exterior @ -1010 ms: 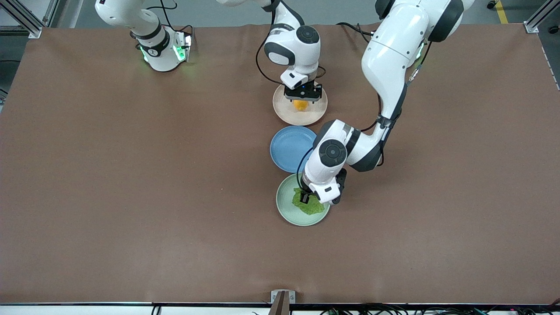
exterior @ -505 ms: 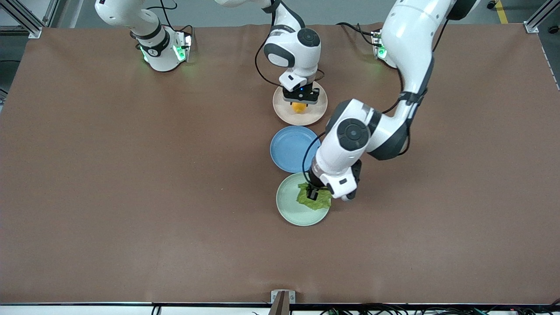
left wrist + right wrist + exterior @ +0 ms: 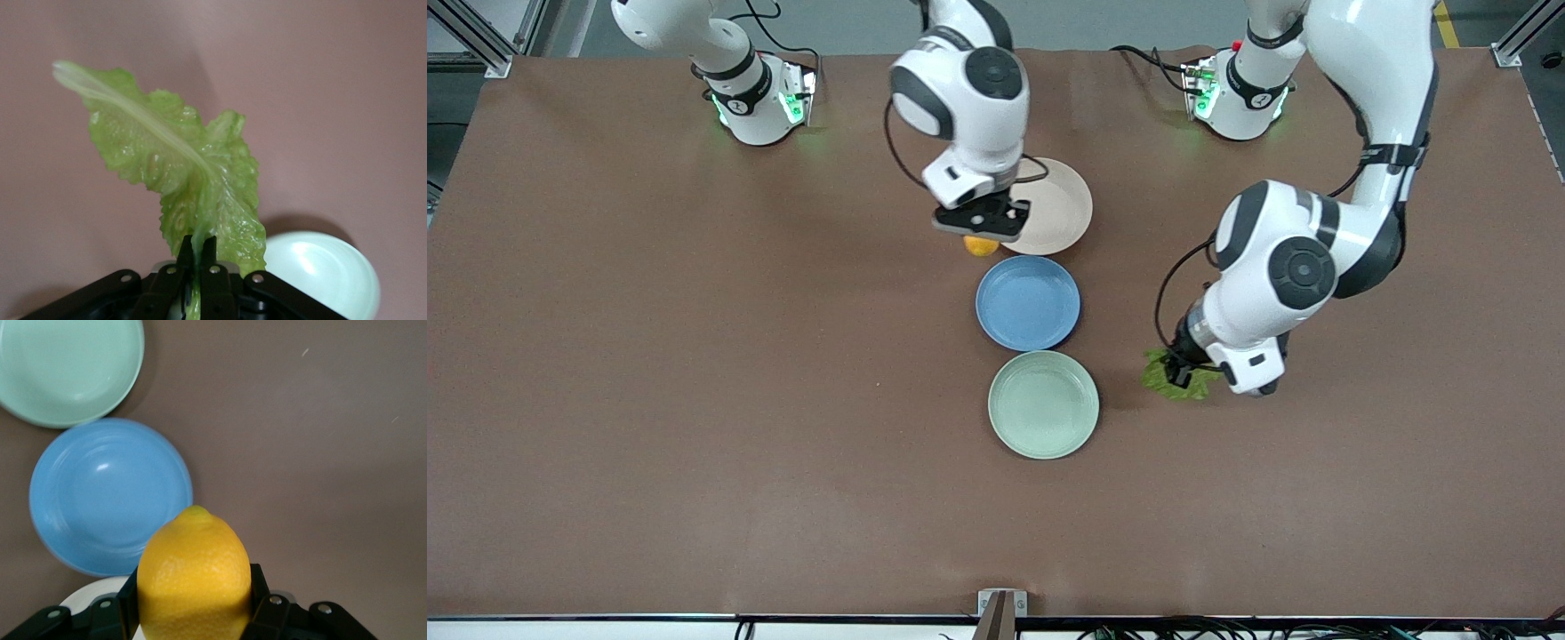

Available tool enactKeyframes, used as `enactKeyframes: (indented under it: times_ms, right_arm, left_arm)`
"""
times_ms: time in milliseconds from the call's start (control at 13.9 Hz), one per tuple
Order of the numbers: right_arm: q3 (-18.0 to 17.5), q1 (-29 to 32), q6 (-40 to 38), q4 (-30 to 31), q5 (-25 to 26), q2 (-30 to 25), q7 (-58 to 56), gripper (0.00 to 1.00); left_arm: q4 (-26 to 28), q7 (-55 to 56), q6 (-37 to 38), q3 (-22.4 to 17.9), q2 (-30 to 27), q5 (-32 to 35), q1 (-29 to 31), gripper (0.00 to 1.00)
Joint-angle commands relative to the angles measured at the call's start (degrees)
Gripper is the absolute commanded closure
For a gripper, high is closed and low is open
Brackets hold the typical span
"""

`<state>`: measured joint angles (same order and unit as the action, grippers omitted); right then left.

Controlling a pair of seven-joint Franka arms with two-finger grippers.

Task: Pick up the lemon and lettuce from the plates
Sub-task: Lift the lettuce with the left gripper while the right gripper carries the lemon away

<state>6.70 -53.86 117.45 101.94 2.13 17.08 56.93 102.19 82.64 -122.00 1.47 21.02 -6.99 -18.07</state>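
My left gripper (image 3: 1181, 372) is shut on the green lettuce (image 3: 1170, 380) and holds it over bare table beside the mint green plate (image 3: 1043, 404), toward the left arm's end. In the left wrist view the crinkled lettuce (image 3: 175, 160) hangs from the closed gripper (image 3: 198, 248), with the mint plate (image 3: 327, 270) beside it. My right gripper (image 3: 980, 229) is shut on the lemon (image 3: 981, 246) and holds it over the edge of the beige-pink plate (image 3: 1056, 206). In the right wrist view the lemon (image 3: 193, 577) fills the gripper (image 3: 193, 590).
A blue plate (image 3: 1028, 302) lies between the beige-pink and mint plates; it also shows in the right wrist view (image 3: 110, 495), next to the mint plate (image 3: 67, 367). All three plates hold nothing. The brown table cover (image 3: 694, 400) spreads wide around them.
My left gripper lifted the lettuce off the mint plate and carried it toward the left arm's end. My right gripper lifted the lemon off the beige-pink plate toward the right arm's end.
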Motion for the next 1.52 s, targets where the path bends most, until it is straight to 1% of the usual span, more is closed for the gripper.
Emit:
enactKeyframes:
  times_ms: [0,144,216,289,505,649,866,1010,1155,1227,1371,1443]
  right_arm:
    - [-1.1,8.8,2.1,11.2,0.8,-7.9,-10.5,1.00]
    - [-1.1,15.6,4.5,16.5,0.8,-10.2,-17.7,0.99]
    - [-1.1,20.2,7.8,19.6,0.8,-11.0,-22.8,0.99]
    - [-1.1,23.6,10.2,21.2,0.8,-11.0,-27.2,0.99]
    - [-1.1,31.6,13.1,22.0,0.2,-9.9,-35.9,0.99]
    - [-1.2,36.7,18.5,25.5,0.1,-9.0,-43.0,0.99]
    - [-1.2,41.4,23.9,28.9,-2.3,-6.6,-50.1,0.98]
    - [-1.2,42.3,27.0,30.1,-4.9,-4.4,-53.1,0.98]
    - [-1.2,42.5,28.4,30.2,-5.3,-2.1,-54.2,0.97]
    - [-1.3,42.4,28.7,30.2,-5.3,-1.7,-54.3,0.97]
    - [-1.3,42.4,28.7,30.2,-5.3,-1.6,-54.6,0.97]
    - [-1.2,42.4,28.7,30.2,-5.3,-1.2,-55.6,0.96]
  left_arm:
    - [12.0,-5.7,-5.3,0.5,-6.9,-0.4,2.3,1.00]
    - [17.6,-7.7,-11.1,0.4,-7.3,-0.3,2.7,1.00]
    - [20.4,-8.3,-14.5,0.4,-7.7,0.0,2.8,1.00]
    - [22.6,-9.0,-16.8,0.5,-7.8,0.0,3.5,0.99]
    - [26.5,-13.2,-20.2,0.4,-7.5,0.0,5.1,0.99]
    - [27.8,-14.4,-23.0,0.4,-7.0,0.0,5.7,0.99]
    - [28.6,-16.6,-25.3,0.4,-5.3,0.0,6.5,0.98]
    - [28.7,-17.7,-25.9,0.4,-4.6,0.0,7.1,0.97]
    - [28.8,-18.4,-26.7,0.4,-3.9,0.0,7.2,0.94]
    - [28.7,-18.7,-26.8,0.4,-3.9,0.0,7.3,0.85]
    - [28.1,-20.6,-26.7,0.5,-4.3,0.0,9.1,0.41]
    - [27.6,-21.6,-26.6,0.5,-4.7,0.0,9.1,0.27]
